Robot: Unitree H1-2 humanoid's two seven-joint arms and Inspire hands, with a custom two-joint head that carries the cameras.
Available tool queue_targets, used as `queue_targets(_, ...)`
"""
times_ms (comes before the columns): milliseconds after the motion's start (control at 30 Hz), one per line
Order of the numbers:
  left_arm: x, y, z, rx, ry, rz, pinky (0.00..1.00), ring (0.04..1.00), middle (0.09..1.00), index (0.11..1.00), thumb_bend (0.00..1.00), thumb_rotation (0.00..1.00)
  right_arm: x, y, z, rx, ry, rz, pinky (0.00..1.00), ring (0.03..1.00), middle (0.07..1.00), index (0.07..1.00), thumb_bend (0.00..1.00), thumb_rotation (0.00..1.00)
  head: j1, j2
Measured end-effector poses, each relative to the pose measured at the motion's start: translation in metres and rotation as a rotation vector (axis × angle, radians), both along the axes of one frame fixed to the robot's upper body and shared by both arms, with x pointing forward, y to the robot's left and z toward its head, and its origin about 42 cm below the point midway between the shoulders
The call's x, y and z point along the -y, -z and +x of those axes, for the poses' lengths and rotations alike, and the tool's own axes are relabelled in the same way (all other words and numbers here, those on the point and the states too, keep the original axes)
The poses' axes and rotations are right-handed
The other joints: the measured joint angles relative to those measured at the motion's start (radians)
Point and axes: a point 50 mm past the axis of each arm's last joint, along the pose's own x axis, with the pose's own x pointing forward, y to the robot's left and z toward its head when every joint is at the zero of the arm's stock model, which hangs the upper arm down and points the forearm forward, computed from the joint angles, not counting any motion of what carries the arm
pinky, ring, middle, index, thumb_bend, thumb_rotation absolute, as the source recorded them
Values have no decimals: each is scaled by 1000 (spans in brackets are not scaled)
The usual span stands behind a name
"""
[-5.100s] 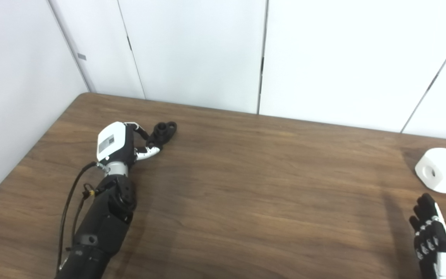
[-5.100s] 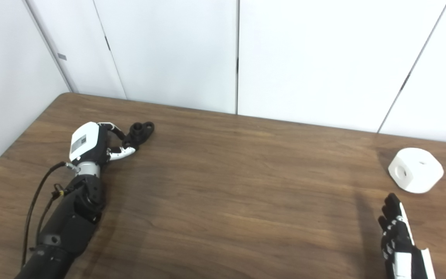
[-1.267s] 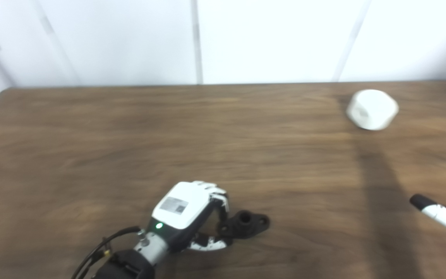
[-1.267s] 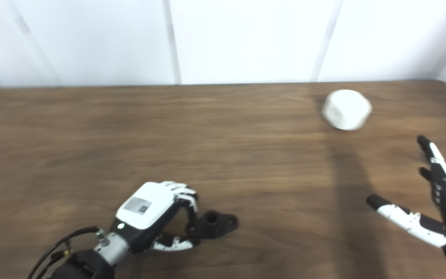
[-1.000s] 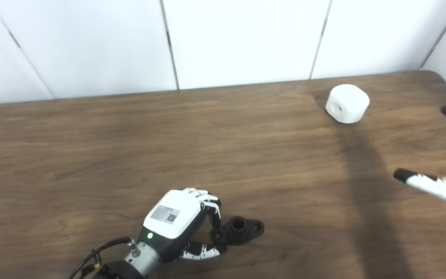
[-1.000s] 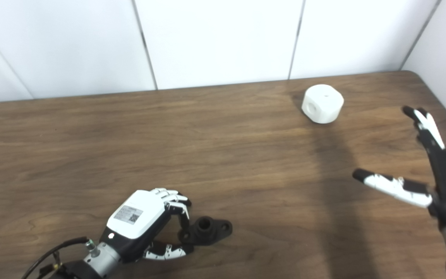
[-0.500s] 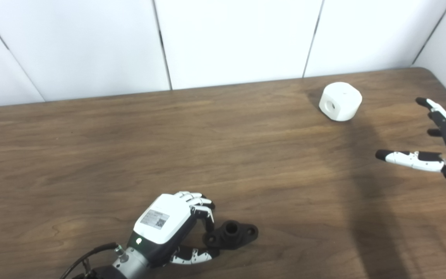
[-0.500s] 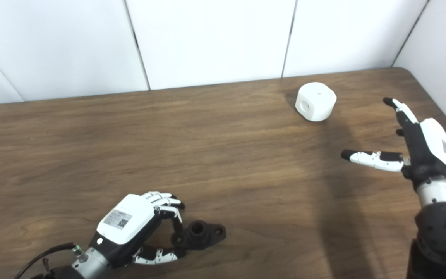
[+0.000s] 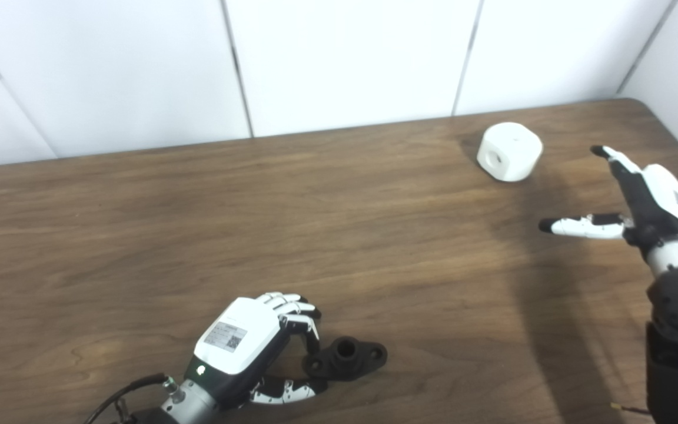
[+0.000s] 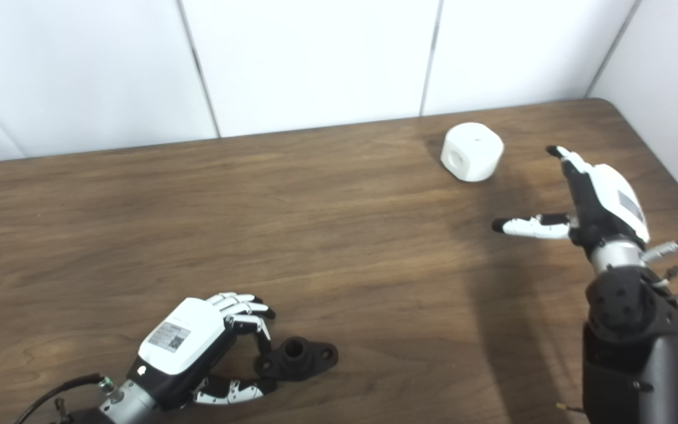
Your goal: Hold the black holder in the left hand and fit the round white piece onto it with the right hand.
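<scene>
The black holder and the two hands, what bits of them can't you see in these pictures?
- Black holder: its near end is covered by the left hand's fingers in both eye views, so how firmly it is gripped cannot be told.
- White piece: its far side and underside face away.
- Right hand: its palm is turned away.
- Left arm: cut off by the bottom edge.

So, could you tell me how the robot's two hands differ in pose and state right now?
The left hand is low at the near table edge, fingers curled on one end of the black holder; the right hand is raised, spread open and empty. The left touches its part; the right is short of the round white piece. Both have white backs and dark fingertips.
</scene>
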Motion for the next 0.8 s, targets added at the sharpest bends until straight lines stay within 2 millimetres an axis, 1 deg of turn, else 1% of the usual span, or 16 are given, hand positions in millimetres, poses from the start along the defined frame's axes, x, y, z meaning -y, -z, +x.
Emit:
queue_targets(100, -2, 3, 2, -1, 5, -14, 845, 845, 774, 487, 518, 46, 0, 4, 10, -15, 3, -4, 916, 993, 976, 945, 848, 349, -12, -6)
queue_targets(133, -2, 3, 2, -3, 6, -17, 842, 843, 771, 486, 518, 46, 1, 5, 12, -19, 6, -6, 926, 996, 977, 944, 845, 353, -25, -15)
queue_targets(200, -2, 4, 3, -1, 9, -20, 842, 842, 770, 486, 519, 46, 0, 6, 16, -23, 7, -11, 938, 995, 975, 937, 846, 358, -38, -22)
queue_targets(267, -3, 5, 3, 2, 13, -23, 842, 842, 768, 486, 519, 46, -1, 5, 21, -20, 10, -24, 932, 988, 970, 933, 854, 366, -45, -25)
queue_targets(400, -6, 8, 5, 11, 18, -37, 830, 831, 758, 486, 519, 46, 5, 4, 35, -33, 30, -66, 924, 982, 969, 934, 868, 381, -54, -32)
queue_targets(500, -6, 10, 5, 17, 23, -46, 828, 830, 758, 486, 518, 45, 8, -1, 42, -27, 42, -86, 925, 987, 975, 937, 876, 372, -63, -42)
queue_targets(567, -7, 12, 7, 25, 27, -51, 821, 826, 755, 486, 519, 45, 9, 0, 48, -33, 44, -82, 933, 992, 976, 936, 878, 357, -74, -52)
queue_targets(633, -8, 13, 8, 30, 29, -56, 816, 822, 752, 485, 519, 46, 10, 0, 51, -38, 44, -80, 942, 994, 976, 936, 879, 351, -74, -52)
queue_targets(700, -8, 14, 8, 34, 30, -59, 816, 822, 752, 485, 519, 46, 10, 1, 56, -44, 43, -77, 970, 999, 980, 938, 879, 338, -77, -58)
queue_targets(800, -8, 17, 9, 42, 37, -67, 814, 821, 751, 485, 519, 46, 13, 0, 62, -56, 39, -88, 970, 998, 983, 937, 884, 341, -83, -66)
